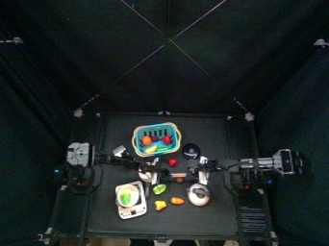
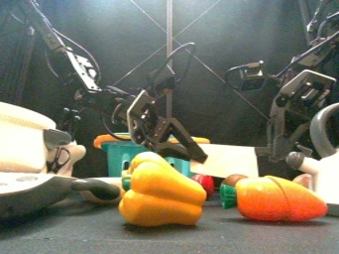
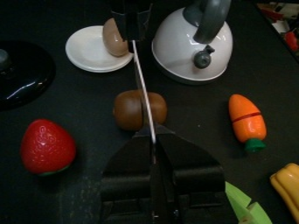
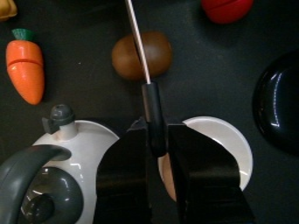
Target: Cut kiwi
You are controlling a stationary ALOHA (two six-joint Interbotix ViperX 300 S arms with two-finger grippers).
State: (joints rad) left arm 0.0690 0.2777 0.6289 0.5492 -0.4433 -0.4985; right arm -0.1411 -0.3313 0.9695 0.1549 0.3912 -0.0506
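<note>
L claw (image 3: 156, 144) narrow, clamped on knife (image 3: 142, 79). Blade crosses over kiwi (image 3: 126, 108), mid-surface (image 3: 70, 96), betw. strawberry (image 3: 48, 146) & carrot (image 3: 244, 118). R claw (image 3: 131, 22) at blade's far end, by kettle (image 3: 187, 39); its state: closed on knife's handle.

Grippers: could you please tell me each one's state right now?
Left gripper: closed on the knife's blade.
Right gripper: closed on the black-handled, white-bladed knife.

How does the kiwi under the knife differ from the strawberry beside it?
The kiwi is brown and rounded, while the strawberry is red and tapers to a point. The kiwi lies directly under the knife blade; the strawberry sits clear of it to one side. The kiwi looks somewhat smaller than the strawberry. Both rest on the black table, untouched by fingers.
</note>
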